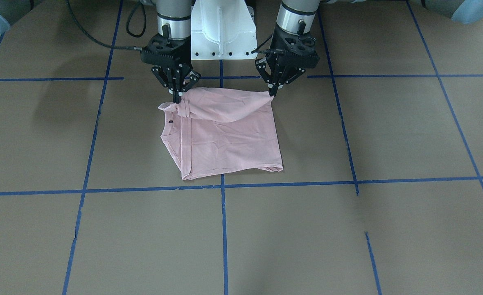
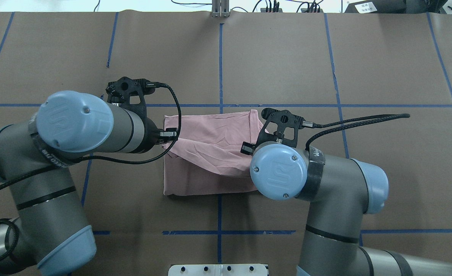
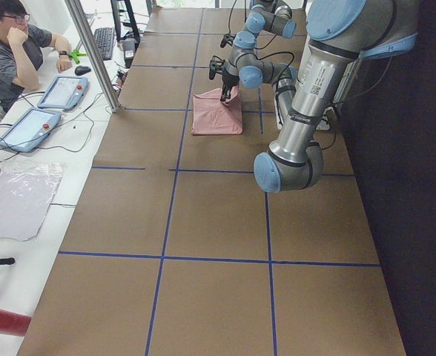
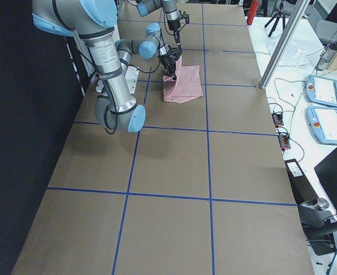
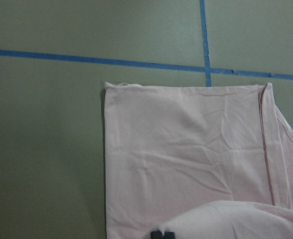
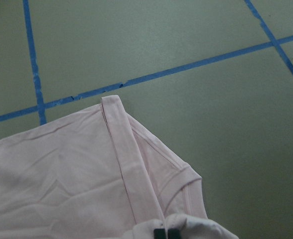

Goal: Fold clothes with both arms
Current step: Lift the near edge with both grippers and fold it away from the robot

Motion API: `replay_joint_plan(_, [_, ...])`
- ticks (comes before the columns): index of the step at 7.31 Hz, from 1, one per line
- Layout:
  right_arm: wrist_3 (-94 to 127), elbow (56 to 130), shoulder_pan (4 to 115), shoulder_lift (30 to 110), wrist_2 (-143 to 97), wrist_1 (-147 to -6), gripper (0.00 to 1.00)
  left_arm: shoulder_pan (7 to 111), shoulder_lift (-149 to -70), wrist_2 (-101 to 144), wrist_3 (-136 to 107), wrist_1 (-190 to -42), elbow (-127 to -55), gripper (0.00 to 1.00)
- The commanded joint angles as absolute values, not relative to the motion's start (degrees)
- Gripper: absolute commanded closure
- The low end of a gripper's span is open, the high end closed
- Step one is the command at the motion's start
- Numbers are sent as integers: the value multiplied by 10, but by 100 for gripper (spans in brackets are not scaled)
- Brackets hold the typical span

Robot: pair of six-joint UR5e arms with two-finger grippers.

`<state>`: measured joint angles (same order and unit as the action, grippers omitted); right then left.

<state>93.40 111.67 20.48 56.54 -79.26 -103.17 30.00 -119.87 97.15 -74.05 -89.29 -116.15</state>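
Note:
The pale pink T-shirt (image 1: 225,139) lies folded on the brown table, plain side up, with its edge nearest the robot raised off the surface. My left gripper (image 1: 271,93) is shut on one raised corner. At the sleeve end, my right gripper (image 1: 177,99) is shut on the other corner. Between the two the cloth sags in a loose fold (image 2: 207,153). The left wrist view shows the shirt (image 5: 186,164) spread flat below closed fingertips (image 5: 158,234). In the right wrist view a sleeve and hem of the shirt (image 6: 136,164) lie under closed fingertips (image 6: 160,233).
Blue tape lines (image 1: 223,186) divide the table into squares. The white pedestal (image 1: 223,32) stands between the arms. Black cables (image 2: 356,120) trail from both wrists. A person (image 3: 10,52) sits at a side desk with tablets (image 3: 62,90).

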Motion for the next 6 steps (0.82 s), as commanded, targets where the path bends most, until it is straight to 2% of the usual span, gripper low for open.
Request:
replay_joint_plan(1, [907, 1012, 248, 525, -800, -982, 100, 329, -1216, 971, -716, -949, -1074, 100])
replay_joint_plan(2, [895, 968, 262, 502, -801, -976, 91, 336, -1221, 970, -710, -1000, -1019, 100])
replay_joint_plan(3, [849, 891, 291, 481, -822, -919, 1, 358, -1229, 971, -673, -1038, -970, 81])
replay_joint_plan(4, [800, 819, 334, 456, -872, -866, 0, 382, -1236, 979, -601, -1051, -945, 1])
replay_joint_plan(6, [714, 813, 385, 455, -984, -853, 0, 419, -1231, 1071, -510, -1052, -951, 0])
